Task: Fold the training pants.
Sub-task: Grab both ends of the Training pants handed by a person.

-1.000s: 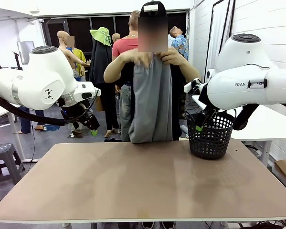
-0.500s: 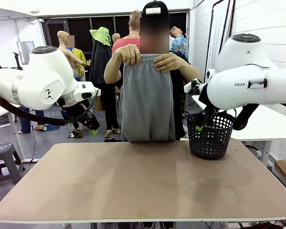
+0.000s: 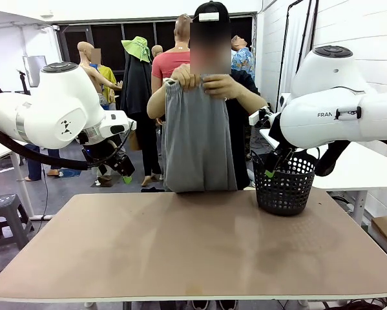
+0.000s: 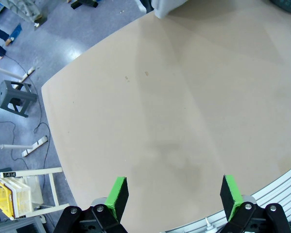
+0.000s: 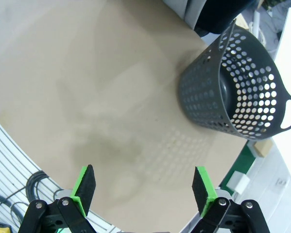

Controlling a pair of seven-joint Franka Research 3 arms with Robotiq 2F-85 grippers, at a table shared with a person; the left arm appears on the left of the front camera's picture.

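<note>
Tan table (image 3: 180, 252), basket (image 3: 285, 190); training pants (image 3: 198, 142) beyond

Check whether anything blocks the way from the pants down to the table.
Nothing visible does. The pants hang from the person's hands at the far edge, above bare table. The basket stands on the table to the right of them, beside them and not beneath.
</note>
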